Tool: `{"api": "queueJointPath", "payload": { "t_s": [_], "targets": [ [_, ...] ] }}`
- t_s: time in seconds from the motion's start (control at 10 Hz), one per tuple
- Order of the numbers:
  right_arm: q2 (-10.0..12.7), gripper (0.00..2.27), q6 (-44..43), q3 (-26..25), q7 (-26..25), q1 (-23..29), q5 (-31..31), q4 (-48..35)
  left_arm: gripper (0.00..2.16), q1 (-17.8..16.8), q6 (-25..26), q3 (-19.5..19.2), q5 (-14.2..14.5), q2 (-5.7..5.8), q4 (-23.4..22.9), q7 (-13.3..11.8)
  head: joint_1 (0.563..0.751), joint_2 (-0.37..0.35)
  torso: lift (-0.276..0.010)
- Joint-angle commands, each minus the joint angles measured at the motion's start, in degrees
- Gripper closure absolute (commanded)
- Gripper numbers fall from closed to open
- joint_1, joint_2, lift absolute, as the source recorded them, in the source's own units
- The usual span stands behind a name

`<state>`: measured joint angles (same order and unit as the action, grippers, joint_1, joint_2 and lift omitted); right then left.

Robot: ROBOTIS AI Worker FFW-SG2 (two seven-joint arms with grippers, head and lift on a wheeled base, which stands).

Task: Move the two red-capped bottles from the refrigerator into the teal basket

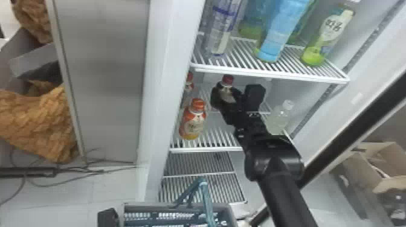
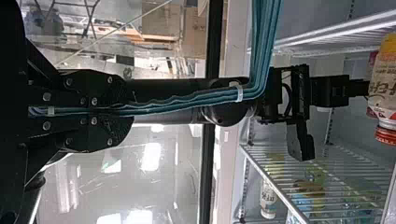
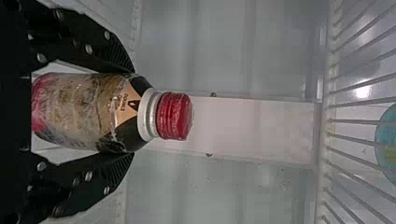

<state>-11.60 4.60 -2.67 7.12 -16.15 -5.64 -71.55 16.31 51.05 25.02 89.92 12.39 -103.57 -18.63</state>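
On my feed, the right gripper (image 1: pixel 227 96) was clamped around a dark red-capped bottle (image 3: pixel 88 112) inside the refrigerator (image 1: pixel 169 75), near an orange-red-capped bottle (image 1: pixel 193 123) standing on its shelf (image 1: pixel 217 135), while my left gripper (image 1: pixel 108 217) gripped the basket (image 1: pixel 225 208) by its teal handle (image 1: pixel 206 194).

I count three bottles with red or orange caps: one (image 1: pixel 227 95), two (image 1: pixel 193 123), three (image 1: pixel 189 86). I see one clear bottle (image 1: pixel 281 117) with a white cap. Up high there are at least four tall bottles (image 1: pixel 273 39), but they hide each other, so I can't tell just how many. There is one fridge (image 1: pixel 172 54) and one teal basket (image 1: pixel 178 204) by me.
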Motion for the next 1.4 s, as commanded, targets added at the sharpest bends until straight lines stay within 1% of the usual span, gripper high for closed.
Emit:
{"api": "queueJointPath", "payload": {
  "t_s": [0.0,0.2,0.3,0.6,1.1,1.3],
  "targets": [
    [0.00,0.76,0.04,-0.07,0.00,0.11,-0.18,0.04,1.10,0.00,-0.14,0.00,0.00,0.09,0.00,0.00,0.695,-0.350,-0.228],
    [0.00,0.76,-0.67,-0.30,0.00,1.24,-0.41,-0.94,1.10,0.00,-0.14,0.00,0.12,0.09,0.14,-0.09,0.695,-0.350,-0.228],
    [0.00,0.76,-0.67,-0.87,0.00,2.50,-0.64,-3.05,1.10,0.00,-0.28,-0.11,0.00,0.09,0.14,-0.09,0.695,-0.350,-0.228],
    [0.00,0.76,-0.67,-2.82,0.18,8.69,-2.36,-10.93,1.10,0.28,-0.42,-0.34,0.12,0.00,0.14,-0.18,0.695,-0.350,-0.228],
    [-0.09,0.76,1.73,-6.02,2.90,15.86,-3.73,-20.63,1.10,0.56,-0.56,-0.46,0.00,0.00,0.14,-0.35,0.695,-0.350,-0.228],
    [-0.09,0.76,2.43,-7.16,3.25,20.22,-4.75,-26.68,1.10,0.70,-0.56,-0.57,0.00,-0.09,0.14,-0.44,0.695,-0.350,-0.228]
  ]
}}
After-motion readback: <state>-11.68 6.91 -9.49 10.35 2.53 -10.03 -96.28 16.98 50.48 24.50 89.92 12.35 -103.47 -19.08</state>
